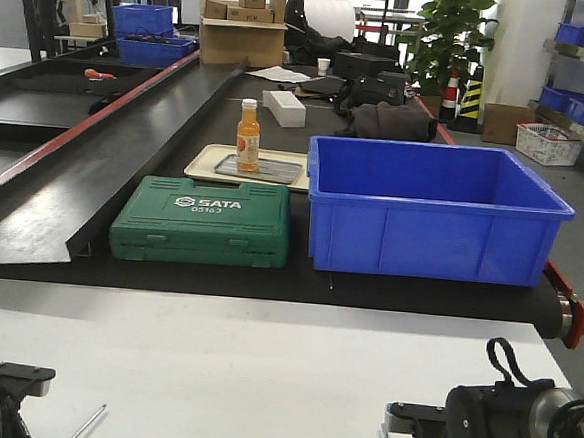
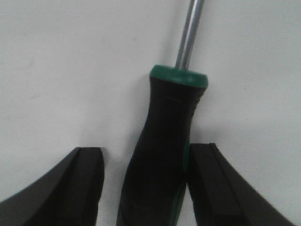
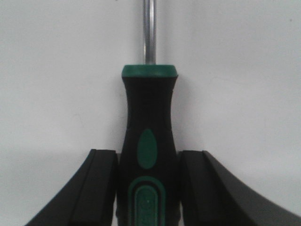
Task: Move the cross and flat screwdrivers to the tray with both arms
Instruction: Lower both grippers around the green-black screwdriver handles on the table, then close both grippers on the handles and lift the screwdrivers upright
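In the left wrist view a screwdriver point(image 2: 171, 117) with a black-and-green handle lies on the white table, its silver shaft pointing away. My left gripper point(image 2: 146, 149) is open around the handle: the right finger touches it and a gap shows at the left finger. In the right wrist view the other screwdriver point(image 3: 149, 103) sits centred in my right gripper point(image 3: 148, 151), both fingers pressed against its handle. The grey metal tray point(image 1: 275, 170) lies far ahead on the black belt, on top of a beige tray. Thin shafts point(image 1: 87, 425) show at the front view's bottom edge.
An orange bottle point(image 1: 248, 134) stands on the grey tray. A green SATA case point(image 1: 201, 223) and a big blue crate point(image 1: 433, 214) stand on the belt between me and the trays. The white table point(image 1: 262, 367) stretches in front.
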